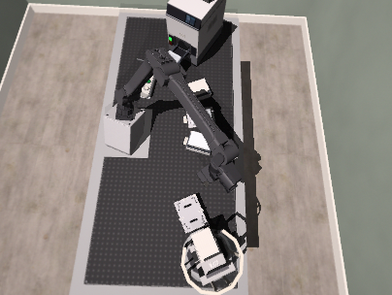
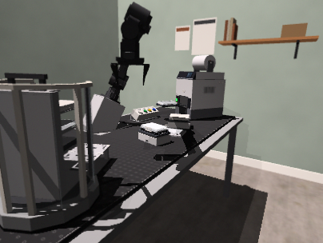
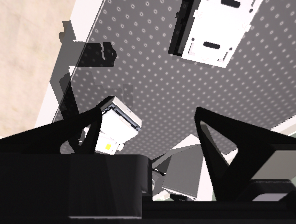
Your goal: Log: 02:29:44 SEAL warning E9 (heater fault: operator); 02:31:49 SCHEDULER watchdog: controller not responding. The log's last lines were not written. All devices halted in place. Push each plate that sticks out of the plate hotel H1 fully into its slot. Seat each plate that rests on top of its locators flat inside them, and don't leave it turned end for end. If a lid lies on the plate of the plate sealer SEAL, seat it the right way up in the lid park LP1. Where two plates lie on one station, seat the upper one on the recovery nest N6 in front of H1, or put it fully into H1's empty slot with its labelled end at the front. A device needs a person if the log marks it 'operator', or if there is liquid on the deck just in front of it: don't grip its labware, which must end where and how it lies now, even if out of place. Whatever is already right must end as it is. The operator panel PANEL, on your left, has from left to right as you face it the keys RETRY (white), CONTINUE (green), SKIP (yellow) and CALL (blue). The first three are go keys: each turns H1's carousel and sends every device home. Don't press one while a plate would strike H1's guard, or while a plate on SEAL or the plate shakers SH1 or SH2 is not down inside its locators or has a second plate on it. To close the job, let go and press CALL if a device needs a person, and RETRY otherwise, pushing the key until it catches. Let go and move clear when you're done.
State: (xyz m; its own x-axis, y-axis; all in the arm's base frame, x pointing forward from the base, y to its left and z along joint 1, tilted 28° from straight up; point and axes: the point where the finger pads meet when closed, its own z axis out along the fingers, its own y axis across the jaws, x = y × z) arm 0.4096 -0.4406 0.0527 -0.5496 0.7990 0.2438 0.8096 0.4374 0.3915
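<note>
Jaws spread wide, holding nothing, high above tabletop (image 1: pixel 146 204). Plate (image 2: pixel 153 128) likely light, stiff, smooth plastic; best gripped across long sides, gently.

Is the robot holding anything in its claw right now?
No. The gripper is wide open and holds nothing, raised high above the deck.
</note>
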